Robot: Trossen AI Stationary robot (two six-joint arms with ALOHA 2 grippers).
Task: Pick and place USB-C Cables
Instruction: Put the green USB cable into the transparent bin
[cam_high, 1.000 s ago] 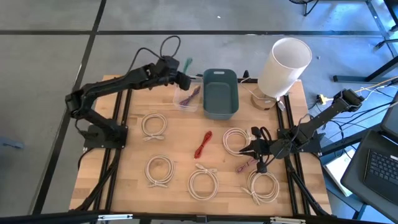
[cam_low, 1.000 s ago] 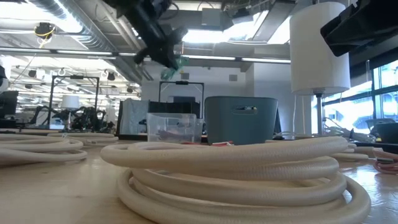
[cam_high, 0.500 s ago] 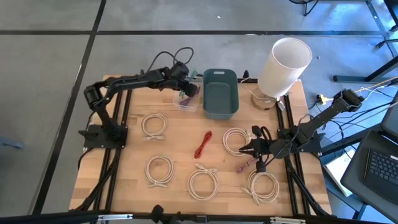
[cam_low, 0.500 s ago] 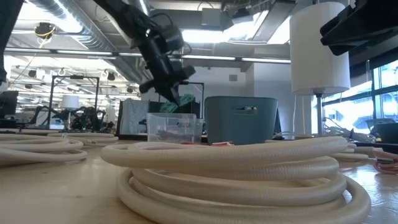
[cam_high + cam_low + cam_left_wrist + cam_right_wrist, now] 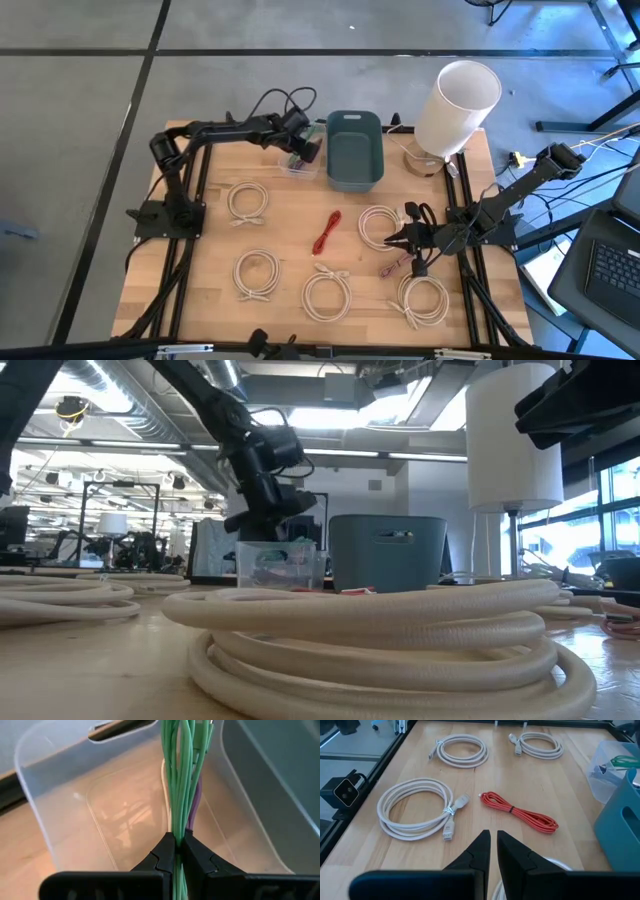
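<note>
Left gripper (image 5: 175,851) clamped on green cable (image 5: 181,780) inside clear bin (image 5: 65,795) (purple cable (image 5: 195,807) beneath); right gripper (image 5: 492,845) closed, empty, raised over desk (image 5: 470,790).

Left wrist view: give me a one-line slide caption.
Left gripper shut on the green cable bundle, held over the clear plastic bin with a purple cable behind it.

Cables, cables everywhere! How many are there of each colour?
Cream-white coils: 5
Red bundle: 1
Green bundle, held by the left gripper: 1
Purple bundle in the clear box: 1
Pinkish bundle: 1
Total: 9
</note>
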